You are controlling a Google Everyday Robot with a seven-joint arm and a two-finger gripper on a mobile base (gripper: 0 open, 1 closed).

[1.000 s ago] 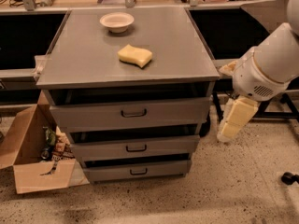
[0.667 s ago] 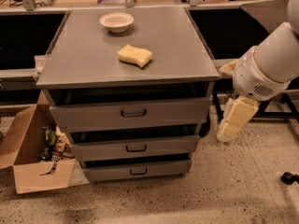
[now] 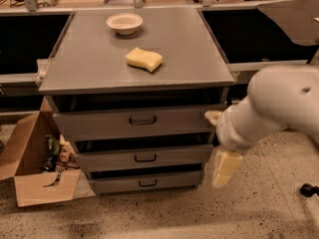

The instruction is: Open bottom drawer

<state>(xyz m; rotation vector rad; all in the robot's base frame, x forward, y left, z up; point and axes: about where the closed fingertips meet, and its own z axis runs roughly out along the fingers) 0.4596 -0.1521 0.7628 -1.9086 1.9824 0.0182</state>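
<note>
Camera view. The bottom drawer (image 3: 119, 184), the narrowest grey metal front with a small dark loop handle, sat shut at the foot of the cabinet, just above the floor. The cream-coloured gripper (image 3: 225, 169) hung off the cabinet's right front corner, level with the lower two drawers; whether it was open or closed could not be told.

Risks as judged:
- Catching the mid-sized grey middle drawer (image 3: 109, 160) directly above.
- Slipping off the small loop.

A white ceramic bowl (image 3: 124, 23) and a yellow sponge (image 3: 144, 59) lay on top, out of the way. An open brown cardboard box (image 3: 30, 176) stood at the left, beside the drawers.
</note>
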